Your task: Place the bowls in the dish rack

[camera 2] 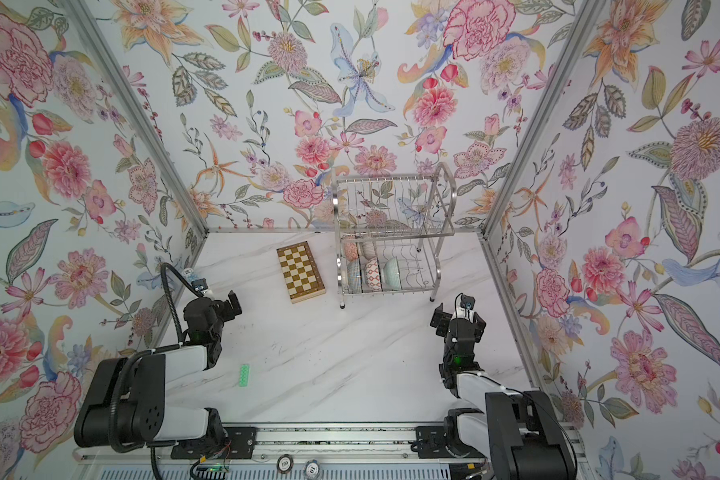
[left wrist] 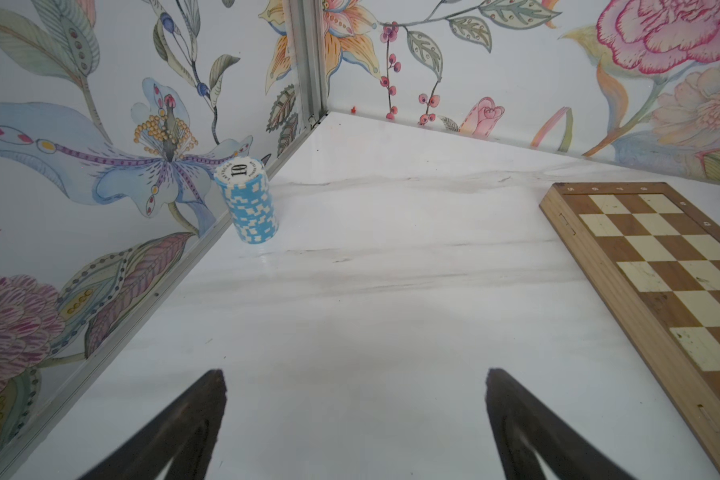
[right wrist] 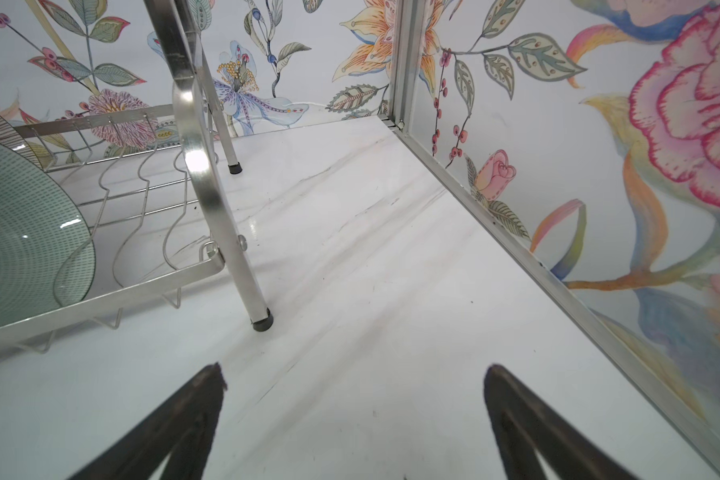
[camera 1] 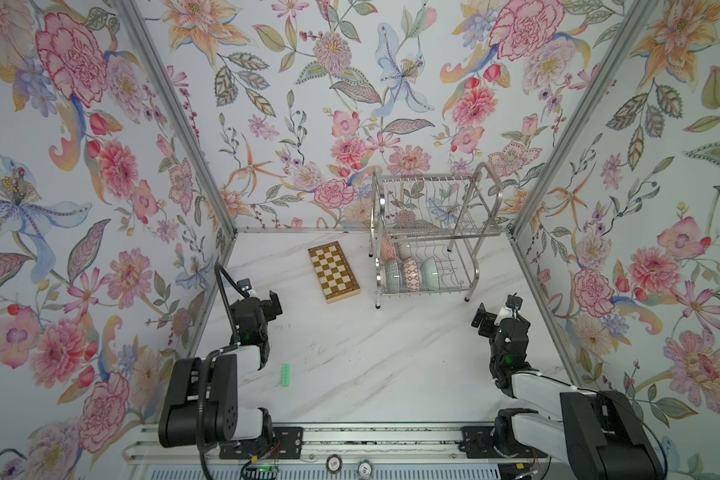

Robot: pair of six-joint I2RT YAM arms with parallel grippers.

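Low in frame, left gripper [left wrist: 355, 376] and right gripper [right wrist: 353, 372] are held open, empty; bowls [camera 1: 410, 274] are stood on edge, kept upright by dish rack [right wrist: 208, 199] wires.

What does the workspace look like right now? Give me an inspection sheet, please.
Surface: white marble-look tabletop, a few faint dark specks.
Job's things: patterned ceramic bowls stand on edge in the lower tier of the shiny steel wire dish rack; upper tier looks empty; no bowl on the tabletop.
Clutter: brown-and-white wooden chessboard; small green plastic block; blue-and-white poker chip stack.
Grippers: left hand and right hand both open, holding nothing.
Cables: black corrugated hose loops up beside the left hand.
Surroundings: floral wallpaper walls, aluminium corner posts.
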